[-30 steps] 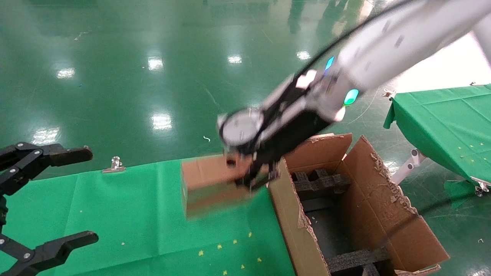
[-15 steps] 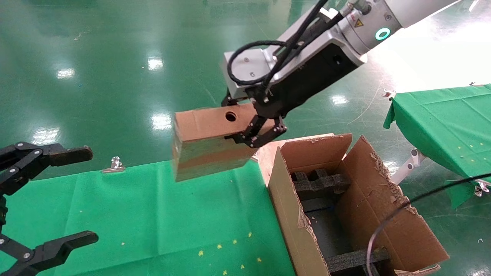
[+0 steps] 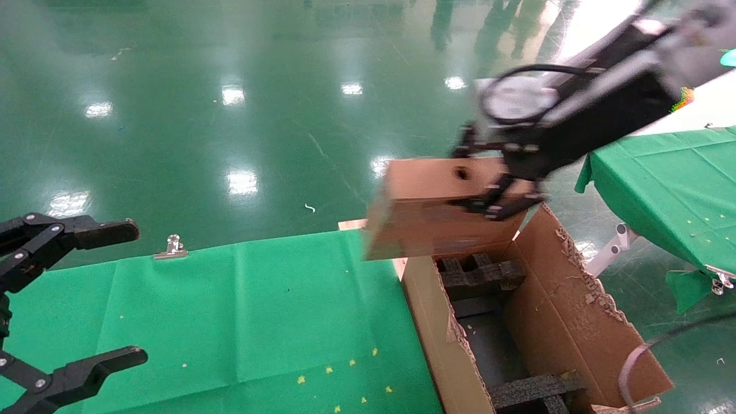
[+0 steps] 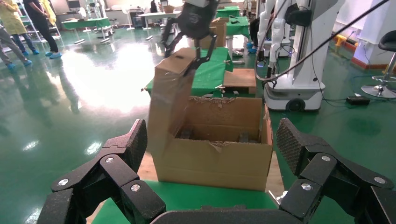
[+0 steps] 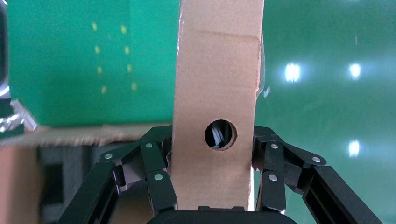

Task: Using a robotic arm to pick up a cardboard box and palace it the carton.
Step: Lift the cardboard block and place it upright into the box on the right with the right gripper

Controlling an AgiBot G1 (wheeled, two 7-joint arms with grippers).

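My right gripper (image 3: 489, 187) is shut on the small brown cardboard box (image 3: 428, 210) with a round hole and holds it in the air over the far left corner of the large open carton (image 3: 560, 299). In the right wrist view the box (image 5: 217, 93) stands between my fingers (image 5: 156, 179), the round hole facing the camera. In the left wrist view the held box (image 4: 170, 100) hangs at the carton's (image 4: 217, 158) near corner. The carton holds black foam inserts (image 3: 480, 273). My left gripper (image 3: 75, 299) is open and empty at the left of the green table.
The green cloth table (image 3: 230, 322) lies left of the carton, with a metal clip (image 3: 171, 247) at its far edge. A second green table (image 3: 667, 184) stands to the right. A black cable (image 3: 661, 345) hangs over the carton's right flap.
My right gripper has lifted the cardboard box higher and carried it to the right, from beside the carton to over its far left corner. The left arm has not moved.
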